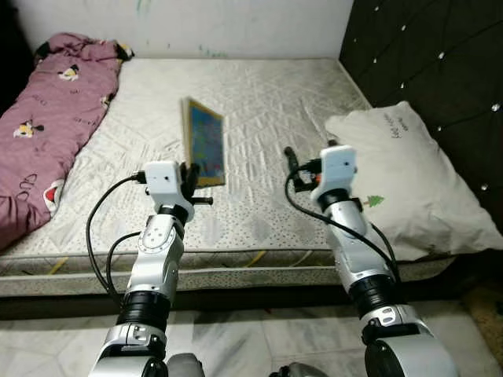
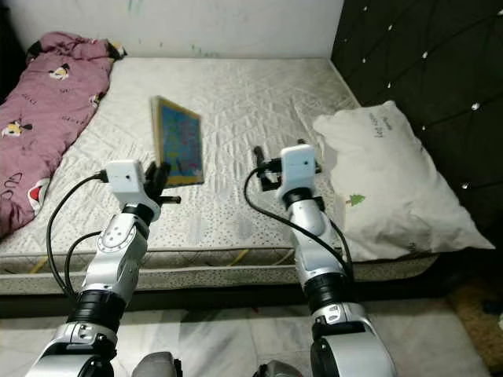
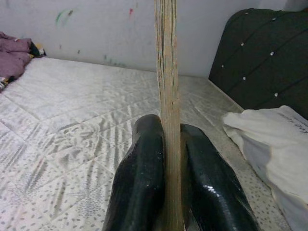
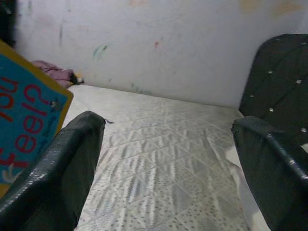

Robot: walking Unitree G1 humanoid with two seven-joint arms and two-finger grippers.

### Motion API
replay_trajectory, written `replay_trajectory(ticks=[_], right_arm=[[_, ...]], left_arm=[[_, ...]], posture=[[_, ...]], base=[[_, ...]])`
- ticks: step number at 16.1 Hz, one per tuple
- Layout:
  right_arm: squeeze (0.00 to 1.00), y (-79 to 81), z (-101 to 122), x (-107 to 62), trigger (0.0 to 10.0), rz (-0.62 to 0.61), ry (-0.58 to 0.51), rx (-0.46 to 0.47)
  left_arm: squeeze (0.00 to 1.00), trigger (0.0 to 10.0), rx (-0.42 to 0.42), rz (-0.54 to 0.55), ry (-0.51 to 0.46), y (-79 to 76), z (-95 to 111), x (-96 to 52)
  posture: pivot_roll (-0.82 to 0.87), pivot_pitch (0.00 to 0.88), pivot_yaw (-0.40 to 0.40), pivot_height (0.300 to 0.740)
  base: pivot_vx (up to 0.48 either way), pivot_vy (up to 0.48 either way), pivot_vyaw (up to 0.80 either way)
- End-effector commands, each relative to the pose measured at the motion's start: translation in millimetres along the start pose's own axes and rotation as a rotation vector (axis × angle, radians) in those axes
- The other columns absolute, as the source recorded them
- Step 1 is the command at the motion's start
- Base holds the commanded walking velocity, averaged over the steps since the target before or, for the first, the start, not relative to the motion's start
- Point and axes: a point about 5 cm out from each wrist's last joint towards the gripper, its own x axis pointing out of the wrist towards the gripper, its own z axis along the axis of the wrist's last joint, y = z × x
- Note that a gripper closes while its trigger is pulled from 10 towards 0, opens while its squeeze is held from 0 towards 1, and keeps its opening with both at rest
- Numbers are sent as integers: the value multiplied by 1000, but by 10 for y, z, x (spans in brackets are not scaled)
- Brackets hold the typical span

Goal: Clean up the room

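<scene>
A bare quilted mattress [image 1: 259, 102] fills the middle of the room, bounded by a pale wall [image 1: 196, 23] at the far end and a dark tufted headboard [image 1: 424, 71] on the robot's right. A pink printed blanket [image 1: 47, 133] lies bundled along the mattress's left side. A white pillow [image 1: 409, 181] rests against the headboard at the right edge of the mattress. Below the near edge of the mattress, a marbled floor [image 1: 251, 338] is visible.

The left gripper [image 1: 191, 179] is raised over the near edge of the mattress and pinches the lower edge of a book [image 1: 206, 141], which stands upright on edge, its blue, yellow-bordered cover facing the robot's right. In the left wrist view, both black fingers [image 3: 139, 187] are pressed against the two faces of the thin book [image 3: 168, 96], seen edge-on.

The right gripper [image 1: 291, 161] hovers over the mattress between the book and the pillow, touching neither. Its fingers [image 4: 62, 168] are spread wide apart with nothing between them; in the right wrist view, the book's cover [image 4: 24, 130] with red lettering appears just beside one finger.
</scene>
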Motion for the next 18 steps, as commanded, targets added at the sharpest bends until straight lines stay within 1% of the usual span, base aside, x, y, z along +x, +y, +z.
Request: replay_trajectory(ticks=[1,5,9,10,13,14,16,18], right_arm=[[0,20,52,31,10000,6,-21,8],[0,5,75,33,10000,2,-30,5],[0,-31,91,0,10000,-1,-40,11],[0,-28,79,-33,10000,-2,-40,20],[0,-17,57,-82,10000,-1,-36,30],[0,-16,27,-112,10000,5,-26,27],[0,-34,-63,-234,10000,0,2,18],[0,-73,-208,-416,10000,-10,51,12]], left_arm=[[0,10000,11,-11,-74,-6,163,40],[0,10000,14,-2,-80,16,172,26],[0,10000,19,18,-81,65,161,-44],[0,10000,12,33,-77,84,146,-89],[0,10000,5,48,-79,100,175,-124],[0,10000,13,51,-76,99,166,-152],[0,10000,42,65,-51,100,70,-270],[0,10000,133,81,-8,134,-43,-443]], posture=[[15,0,-31,740],[15,0,-32,740],[25,0,-30,740],[28,0,-26,740],[36,0,-25,740],[39,0,-24,740],[49,0,-19,740],[54,0,-20,740]], base=[[311,0,0],[327,0,0],[330,0,0],[334,0,0],[281,0,0],[0,0,0],[0,0,0],[0,0,0]])
